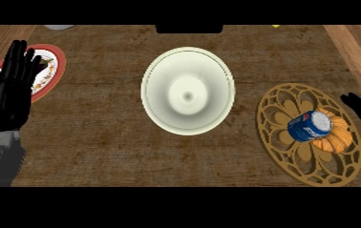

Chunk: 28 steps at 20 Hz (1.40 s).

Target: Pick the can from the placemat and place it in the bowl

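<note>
A blue and white can (310, 126) lies tilted on the round tan openwork placemat (282, 146) at the right, against an orange-brown croissant. A cream bowl (187, 91) stands in the middle of the wooden counter with nothing in it. My left hand (17, 86) rests open at the left edge, fingers up, far from the can. Only a small black part of my right hand (352, 102) shows at the right edge, just beyond the placemat and a little above the can. It touches nothing that I can see.
A red-rimmed patterned plate (51, 68) lies at the far left, partly behind my left hand. A dark block (188, 28) sits at the counter's far edge, with a grey thing (58, 27) at the top left and a yellow speck (276, 25) at the top right.
</note>
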Each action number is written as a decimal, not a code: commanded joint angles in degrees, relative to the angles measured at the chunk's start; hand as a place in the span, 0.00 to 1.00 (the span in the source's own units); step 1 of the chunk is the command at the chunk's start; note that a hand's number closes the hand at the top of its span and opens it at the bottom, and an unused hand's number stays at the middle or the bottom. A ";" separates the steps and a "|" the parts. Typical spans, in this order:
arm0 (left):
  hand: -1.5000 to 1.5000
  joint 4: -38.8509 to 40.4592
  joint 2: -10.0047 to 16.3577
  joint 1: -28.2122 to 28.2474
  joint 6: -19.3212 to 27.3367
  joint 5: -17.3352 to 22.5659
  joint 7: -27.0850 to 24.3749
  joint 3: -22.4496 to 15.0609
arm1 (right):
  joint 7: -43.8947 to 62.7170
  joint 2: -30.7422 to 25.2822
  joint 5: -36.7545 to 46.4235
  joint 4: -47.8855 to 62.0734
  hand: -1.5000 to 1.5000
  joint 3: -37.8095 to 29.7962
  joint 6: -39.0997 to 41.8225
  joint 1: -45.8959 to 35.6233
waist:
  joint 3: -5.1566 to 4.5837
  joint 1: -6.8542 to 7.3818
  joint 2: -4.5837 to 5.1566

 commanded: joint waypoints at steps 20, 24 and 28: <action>0.50 -0.57 -2.96 1.30 -5.48 -3.62 0.43 5.64 | -7.93 7.15 4.80 16.19 0.00 -4.22 8.94 0.14 | 0.17 0.55 0.10; 0.50 -4.95 -4.52 -0.44 -3.56 -4.95 5.75 3.95 | -10.20 9.41 9.65 21.29 0.00 -2.25 8.77 -2.27 | 0.17 0.77 0.11; 0.50 2.20 -6.66 -2.20 -4.91 -7.92 -0.55 4.51 | -13.95 11.50 12.51 22.93 0.00 -3.48 9.04 -3.07 | 0.15 0.51 0.17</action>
